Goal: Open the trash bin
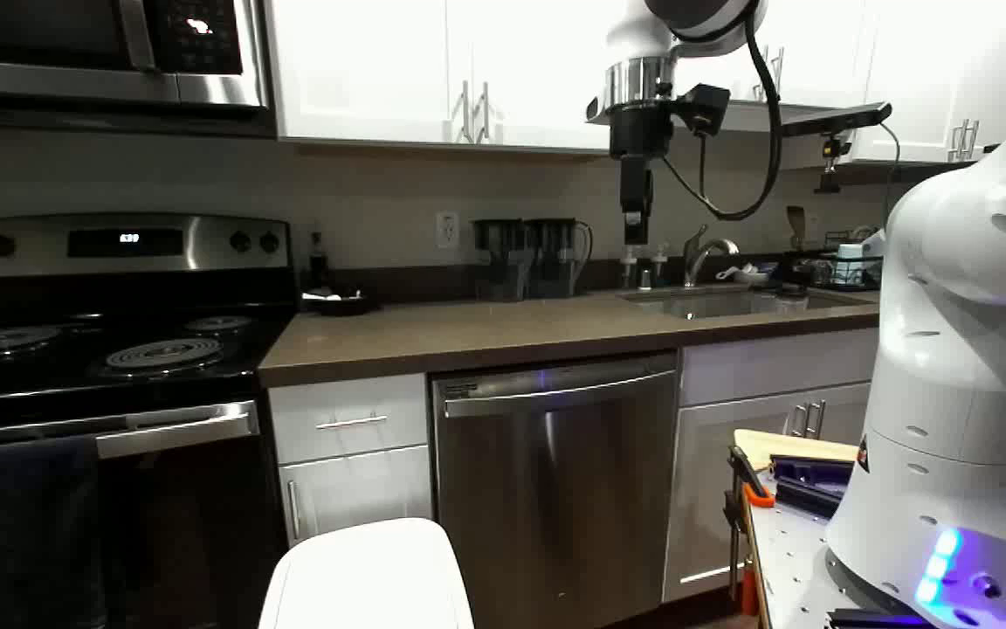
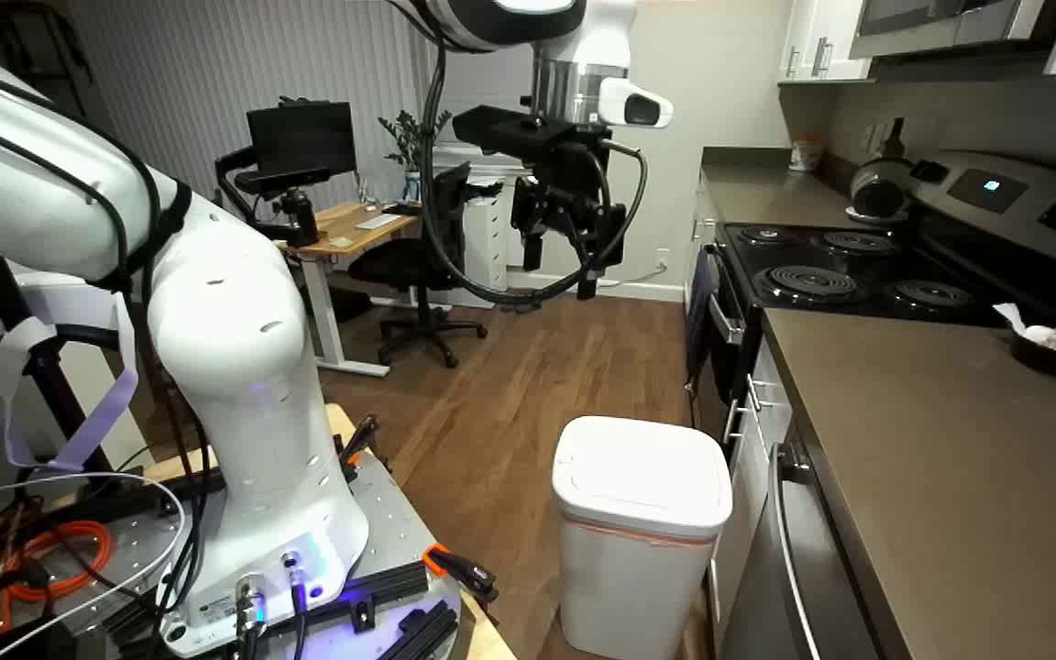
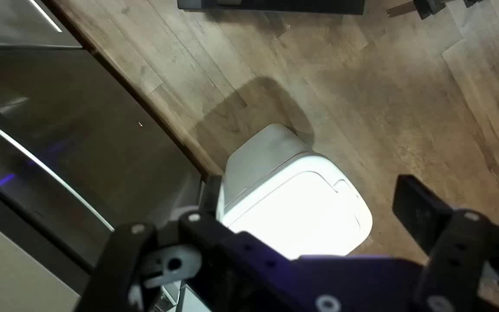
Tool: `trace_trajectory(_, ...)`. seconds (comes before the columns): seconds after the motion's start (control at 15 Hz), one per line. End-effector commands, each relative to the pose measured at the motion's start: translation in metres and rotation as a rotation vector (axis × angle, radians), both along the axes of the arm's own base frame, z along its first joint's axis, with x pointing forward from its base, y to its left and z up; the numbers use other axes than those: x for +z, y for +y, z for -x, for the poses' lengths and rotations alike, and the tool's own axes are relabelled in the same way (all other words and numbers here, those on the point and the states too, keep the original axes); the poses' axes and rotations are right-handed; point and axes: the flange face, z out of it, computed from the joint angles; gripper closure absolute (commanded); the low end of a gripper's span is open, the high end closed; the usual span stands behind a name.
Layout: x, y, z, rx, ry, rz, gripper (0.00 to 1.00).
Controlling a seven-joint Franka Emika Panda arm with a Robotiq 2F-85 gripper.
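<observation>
The trash bin point(image 2: 629, 587) is tall and white and stands on the wood floor beside the cabinets. Its smooth white lid point(image 2: 643, 467) lies flat and shut. In an exterior view only the lid top point(image 1: 372, 577) shows, at the bottom edge. In the wrist view the bin lid point(image 3: 306, 208) is bright, with a small notch at its right side, and the gripper body hides its lower part. My gripper point(image 3: 311, 193) is open and empty, with its fingers wide apart. In both exterior views the gripper point(image 2: 560, 270) point(image 1: 636, 229) points down, well above the bin's height and touching nothing.
The stainless-steel dishwasher point(image 1: 555, 498) and brown countertop point(image 1: 468, 336) run along the wall by the bin. A black stove point(image 2: 858, 266) stands farther along. The robot's base table point(image 2: 390, 522) holds clamps and rails. A desk point(image 2: 345, 229) and black chair point(image 2: 418, 266) stand behind.
</observation>
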Motion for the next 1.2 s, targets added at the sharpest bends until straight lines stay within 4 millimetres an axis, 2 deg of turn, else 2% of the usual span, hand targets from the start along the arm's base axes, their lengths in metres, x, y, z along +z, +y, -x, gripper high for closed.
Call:
trace_trajectory(0.0,0.000,0.000,0.000,0.000,0.001,0.000,0.00)
trace_trajectory(0.73,0.000,0.000,0.000,0.000,0.001,0.000,0.00)
trace_trajectory(0.93,-0.009,0.016,-0.013,0.033,0.013,0.013,0.00)
trace_trajectory(1.13,-0.022,0.036,-0.039,0.078,0.011,0.013,0.00)
